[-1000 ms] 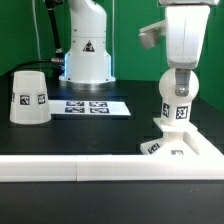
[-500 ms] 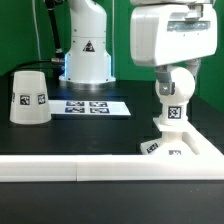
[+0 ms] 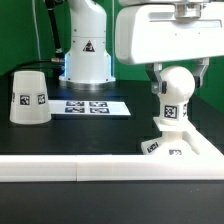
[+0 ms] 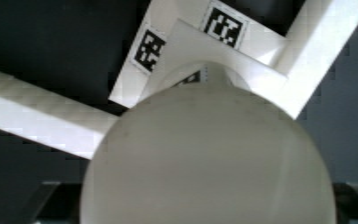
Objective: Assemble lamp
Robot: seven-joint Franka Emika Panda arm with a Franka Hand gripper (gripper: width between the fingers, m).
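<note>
The white round bulb (image 3: 172,102) stands upright with its neck in the flat square base (image 3: 185,150) at the exterior view's right. My gripper (image 3: 176,84) comes down from above and is shut on the bulb's round head, one finger on each side. In the wrist view the bulb (image 4: 202,150) fills the space between my fingers, with the tagged base (image 4: 247,35) beyond it; my gripper (image 4: 197,208) is mostly hidden by the bulb. The tapered shade (image 3: 28,97) stands alone at the exterior view's left, apart from the gripper.
The marker board (image 3: 92,106) lies flat between the shade and the base. A long white rail (image 3: 70,168) runs along the table's front edge and meets the base's side. The robot's pedestal (image 3: 87,55) stands at the back.
My hand has turned about its vertical axis while on the bulb, showing its broad side now. The bulb's tag has shifted slightly toward the exterior view's left.
</note>
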